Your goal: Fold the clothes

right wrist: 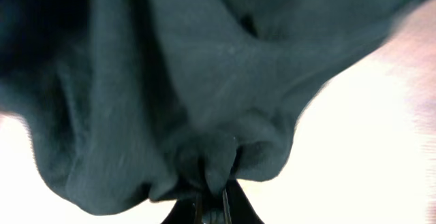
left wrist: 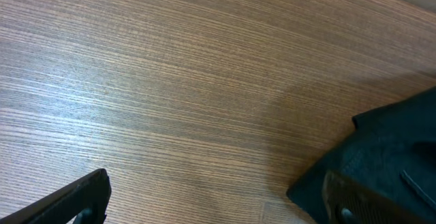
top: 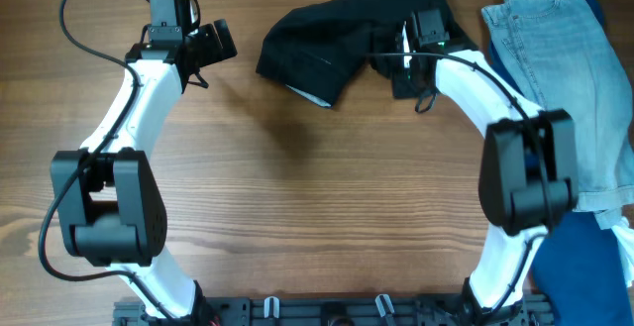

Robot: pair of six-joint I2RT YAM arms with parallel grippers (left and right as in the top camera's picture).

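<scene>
From overhead: black garment (top: 327, 44) bunched in a heap at the far middle of the wooden table (top: 317, 197), with a pale strip (top: 309, 94) along its near edge. Right gripper (top: 388, 61) buried in the garment's right part, its fingers hidden by cloth in this view. Left gripper (top: 216, 43) over bare wood, just left of the heap and not touching it. Light blue jeans (top: 565, 68) spread flat along the right edge, apart from the black heap; some dark blue fabric (top: 604, 267) at the near right corner, below the jeans.

From the left wrist: two dark fingers (left wrist: 75, 197) at the bottom corners, spread wide, with wood grain and a corner of the black garment between them. Left gripper (left wrist: 216, 183) open and empty. Edge of the black garment (left wrist: 388, 149) at the lower right, on both sides of the right-hand finger.

From the right wrist: black garment (right wrist: 191, 81) filling most of the view, gathered into tight folds that run down to one spot. Right gripper (right wrist: 212, 200) pinched together on that gathered fold, cloth squeezed between the fingertips. Bright, washed-out table at the right and lower left.
</scene>
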